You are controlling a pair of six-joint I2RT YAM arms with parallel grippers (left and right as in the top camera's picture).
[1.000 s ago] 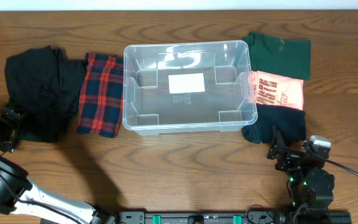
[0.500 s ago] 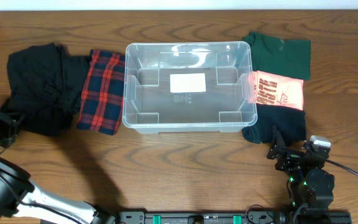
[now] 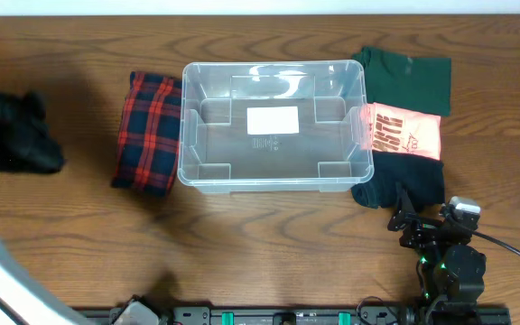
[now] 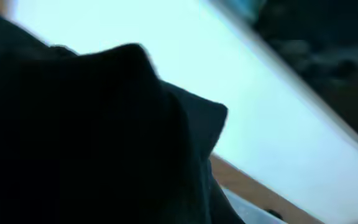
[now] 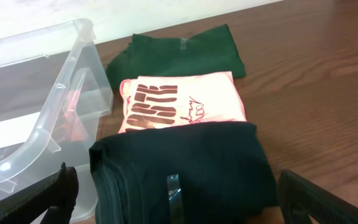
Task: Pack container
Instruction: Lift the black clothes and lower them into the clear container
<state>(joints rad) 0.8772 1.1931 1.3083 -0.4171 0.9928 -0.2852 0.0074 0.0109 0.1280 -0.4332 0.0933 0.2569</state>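
The clear plastic container (image 3: 185,135) stands open at the table's middle, with only a white label on its base; its corner (image 5: 48,118) shows in the right wrist view. At the far left a black garment (image 3: 16,135) hangs bunched off the table. It covers the left half of the left wrist view (image 4: 73,137) and hides my left gripper, which is shut on it. My right gripper (image 3: 420,217) rests open near the front right, its jaws (image 5: 185,205) spread either side of a folded dark teal shirt (image 5: 185,162), not touching it.
A folded red and blue plaid cloth (image 3: 149,134) lies against the container's left wall. Right of the container lie a green shirt (image 3: 404,77), a pink printed shirt (image 3: 403,131) and the dark teal shirt (image 3: 400,181), back to front in a row.
My left gripper shut on the black garment and pulled it left and up off the table. The plaid cloth shifted slightly. The right arm stayed still.
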